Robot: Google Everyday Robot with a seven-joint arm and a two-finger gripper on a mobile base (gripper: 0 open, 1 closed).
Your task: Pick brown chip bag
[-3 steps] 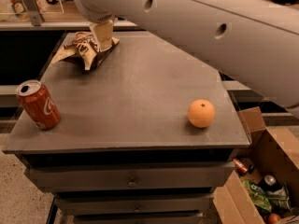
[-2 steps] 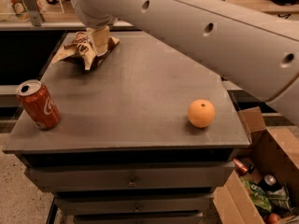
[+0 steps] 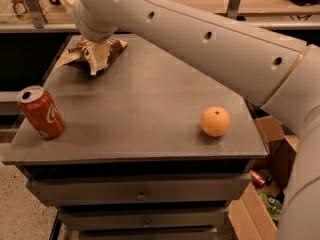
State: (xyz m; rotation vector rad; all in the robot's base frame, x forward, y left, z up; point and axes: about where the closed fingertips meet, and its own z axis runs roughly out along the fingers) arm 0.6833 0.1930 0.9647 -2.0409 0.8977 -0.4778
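The brown chip bag (image 3: 116, 47) lies crumpled at the far left corner of the grey table (image 3: 150, 109), dark brown with tan edges. My gripper (image 3: 98, 54) hangs at a slant above the middle of the bag, under the wide white arm (image 3: 200, 39) that sweeps in from the right. The arm's wrist hides the top of the bag and most of the gripper. The bag still rests on the table.
A red soda can (image 3: 41, 112) stands near the front left edge. An orange (image 3: 215, 121) sits near the front right edge. A cardboard box (image 3: 267, 194) with items stands on the floor at the right. Drawers lie below the tabletop.
The arm has moved further left and lower over the bag, covering more of it. The bag, can and orange have not moved.
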